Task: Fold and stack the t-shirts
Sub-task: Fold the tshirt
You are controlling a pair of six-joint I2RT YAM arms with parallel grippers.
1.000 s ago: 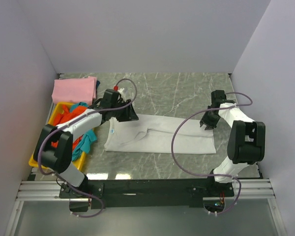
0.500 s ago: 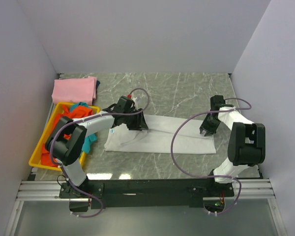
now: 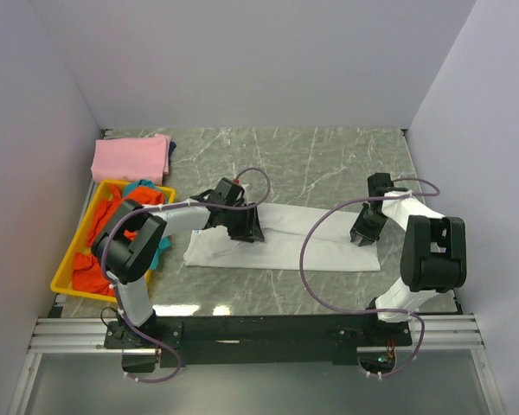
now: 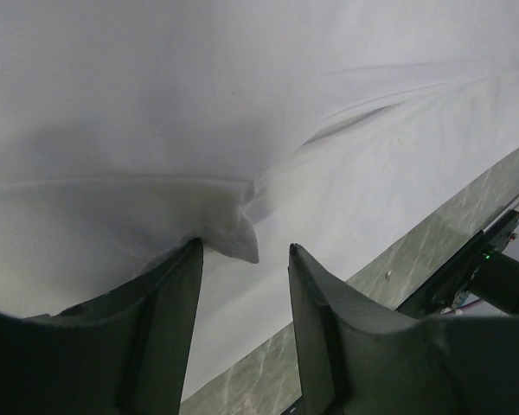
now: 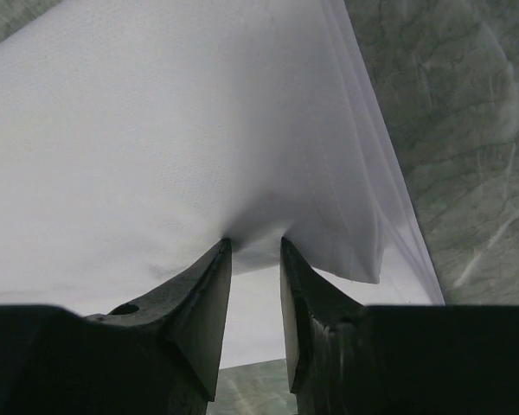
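The white t-shirt point(image 3: 303, 246) lies spread sideways across the middle of the marble-patterned bench point(image 3: 329, 164), a long flat band with its left part doubled over itself. The left claw point(image 3: 245, 229) is down on that left part. In its wrist view the jaws stand about half apart, and a small pucker of white cloth rises between them against the left finger point(image 4: 169, 303). I cannot tell whether the cloth is really clamped or only bunched there. The right claw point(image 3: 362, 235) sits at the shirt's right end, just inside the hem. Its jaws are narrow, and the cloth lies unpinched under the open fingertips, with soft creases beside them and the layered edge of the shirt showing beside it. To the left of the shirt, along the bench's left side, the yellow tray point(image 3: 62, 278) holds a loose orange-red t-shirt point(image 3: 91, 272) and a teal t-shirt point(image 3: 141, 185) in a heap. Beyond the tray, in the far left corner, a pink t-shirt point(image 3: 131, 158) rests folded into a neat square.
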